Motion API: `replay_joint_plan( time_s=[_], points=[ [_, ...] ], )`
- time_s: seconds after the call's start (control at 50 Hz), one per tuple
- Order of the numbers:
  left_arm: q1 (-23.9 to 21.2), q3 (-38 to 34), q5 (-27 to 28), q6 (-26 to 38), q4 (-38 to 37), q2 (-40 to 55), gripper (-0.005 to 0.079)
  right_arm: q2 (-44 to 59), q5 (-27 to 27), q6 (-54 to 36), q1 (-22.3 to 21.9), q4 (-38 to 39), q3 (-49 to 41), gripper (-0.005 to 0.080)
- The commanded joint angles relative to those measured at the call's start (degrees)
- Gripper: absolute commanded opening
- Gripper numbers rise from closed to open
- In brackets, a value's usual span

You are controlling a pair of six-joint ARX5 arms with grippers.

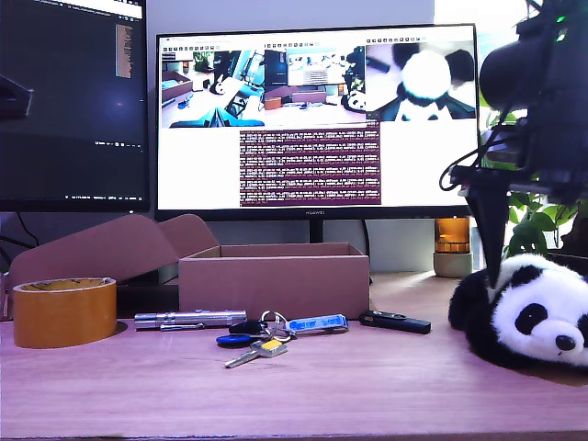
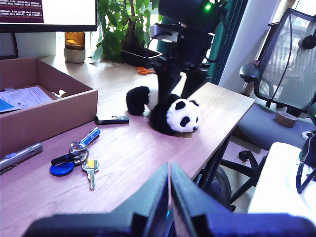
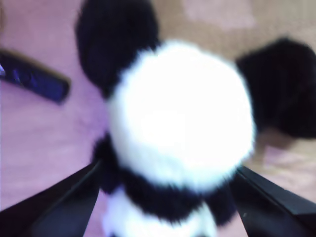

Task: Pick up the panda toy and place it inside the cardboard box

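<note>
Only second wrist view shows jaws straddling panda toy (image 3: 180,128) — blurred.

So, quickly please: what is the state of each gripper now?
My first gripper: shut, holding nothing.
My second gripper: open, astride the fluffy black-and-white plush panda toy.

On the desk (image 1: 367,386), keys (image 1: 266,335) lie before the cardboard box (image 1: 276,274); the panda toy (image 1: 524,312) sits at the exterior view's right.

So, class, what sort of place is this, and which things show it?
Probably an office or home workspace: a wide black-framed computer monitor on a wooden desk, a grey mesh office chair, and a bunch of keys.
</note>
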Motion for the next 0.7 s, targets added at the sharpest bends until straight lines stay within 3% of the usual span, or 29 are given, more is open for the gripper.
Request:
replay_joint_plan(
  time_s=[0.0, 0.6, 0.68],
  points=[
    [-0.1, -1.0, -0.1, 0.5, 0.2, 0.3, -0.0019, 0.8, 0.1, 0.8, 0.0, 0.9, 0.9, 0.0728],
    [-0.1, -1.0, -0.1, 0.5, 0.1, 0.3, -0.0019, 4.8, 1.9, 7.5, -0.1, 1.9, 0.9, 0.0719],
    [-0.1, -1.0, -0.1, 0.5, 0.1, 0.3, -0.0019, 4.8, 1.9, 7.5, -0.1, 2.0, 0.9, 0.0678]
  ],
)
